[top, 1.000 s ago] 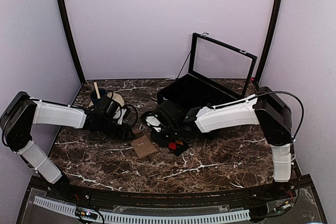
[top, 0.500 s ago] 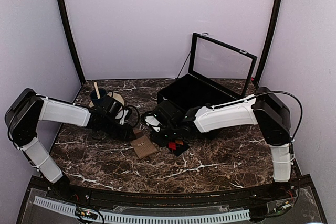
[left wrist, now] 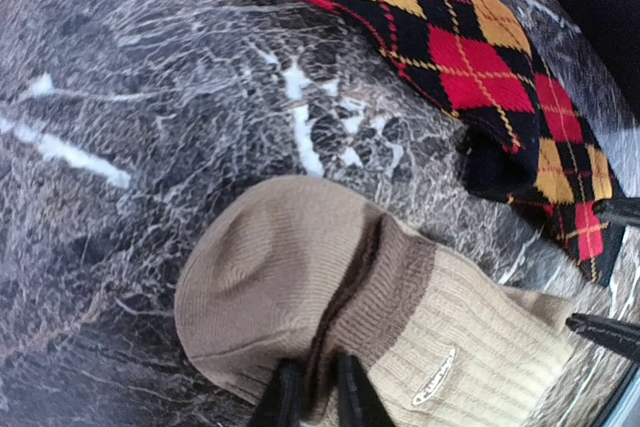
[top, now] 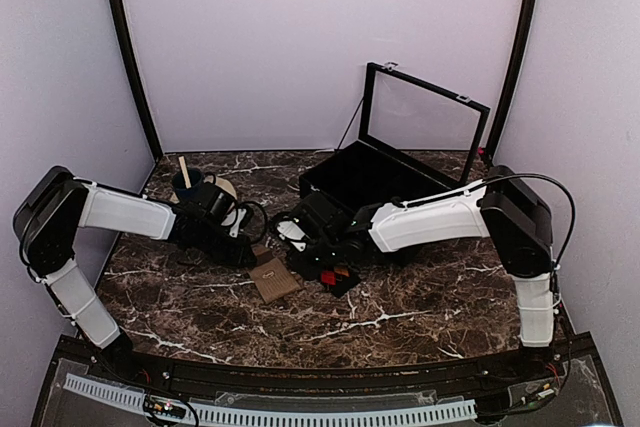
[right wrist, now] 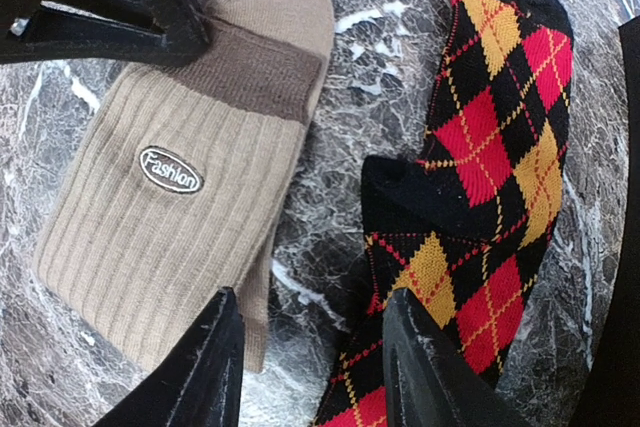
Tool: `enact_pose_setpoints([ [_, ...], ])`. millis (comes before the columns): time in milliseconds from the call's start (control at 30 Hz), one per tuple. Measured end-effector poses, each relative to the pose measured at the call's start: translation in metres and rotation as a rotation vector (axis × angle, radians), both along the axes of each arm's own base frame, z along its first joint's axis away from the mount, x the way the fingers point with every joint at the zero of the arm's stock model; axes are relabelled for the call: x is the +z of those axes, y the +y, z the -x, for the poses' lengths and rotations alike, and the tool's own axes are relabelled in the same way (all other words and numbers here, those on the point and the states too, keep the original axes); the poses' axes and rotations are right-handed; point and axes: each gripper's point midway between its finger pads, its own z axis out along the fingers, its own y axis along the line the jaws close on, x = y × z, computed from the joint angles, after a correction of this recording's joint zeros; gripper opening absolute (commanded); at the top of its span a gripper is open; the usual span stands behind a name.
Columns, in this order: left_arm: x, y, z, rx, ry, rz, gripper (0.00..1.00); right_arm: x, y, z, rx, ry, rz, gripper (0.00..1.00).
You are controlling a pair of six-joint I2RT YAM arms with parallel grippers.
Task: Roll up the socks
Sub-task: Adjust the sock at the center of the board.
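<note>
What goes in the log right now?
left gripper: closing on ribbed tan-brown fabric sock | right gripper: open over black red-orange argyle fabric sock | roll: not started

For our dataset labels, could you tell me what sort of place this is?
Probably a lab test booth: plain lilac walls, a marble-pattern tabletop, two robot arms at its near edge, and a tan sock as prop.

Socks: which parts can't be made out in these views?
Right wrist view: the argyle sock's lower end runs off the bottom edge, partly behind the right hand; the left hand covers part of the tan sock's toe end.
Left wrist view: the tan sock's far end is cut by the bottom edge, the argyle sock by the top edge.
Top external view: both too small for detail.
</note>
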Motion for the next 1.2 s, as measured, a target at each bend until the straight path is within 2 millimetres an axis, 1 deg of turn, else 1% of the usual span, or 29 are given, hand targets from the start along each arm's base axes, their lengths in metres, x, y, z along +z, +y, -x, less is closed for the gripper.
enact_pose_setpoints([
  [133, 0.001, 0.000, -0.001, 0.001, -0.001, 0.001, 0.09, 0.000, -0.001, -0.002, -0.003, 0.000, 0.000, 0.44],
  [233, 0.002, -0.001, -0.002, 0.001, -0.006, 0.003, 0.08, 0.000, -0.001, -0.002, -0.003, 0.001, 0.000, 0.44],
  [567, 0.008, -0.001, -0.004, 0.004, -0.018, 0.007, 0.11, 0.000, -0.001, -0.001, -0.002, 0.002, -0.001, 0.44],
  [800, 0.026, -0.002, -0.006, 0.011, -0.057, 0.031, 0.00, 0.000, -0.001, -0.001, -0.002, 0.002, -0.001, 0.44],
  [900, 0.032, -0.002, -0.007, 0.014, -0.072, 0.039, 0.00, 0.000, -0.001, -0.001, -0.002, 0.003, -0.001, 0.44],
  [1200, 0.032, 0.000, -0.009, 0.022, -0.079, 0.031, 0.00, 0.000, -0.001, -0.001, -0.005, 0.006, -0.001, 0.44],
])
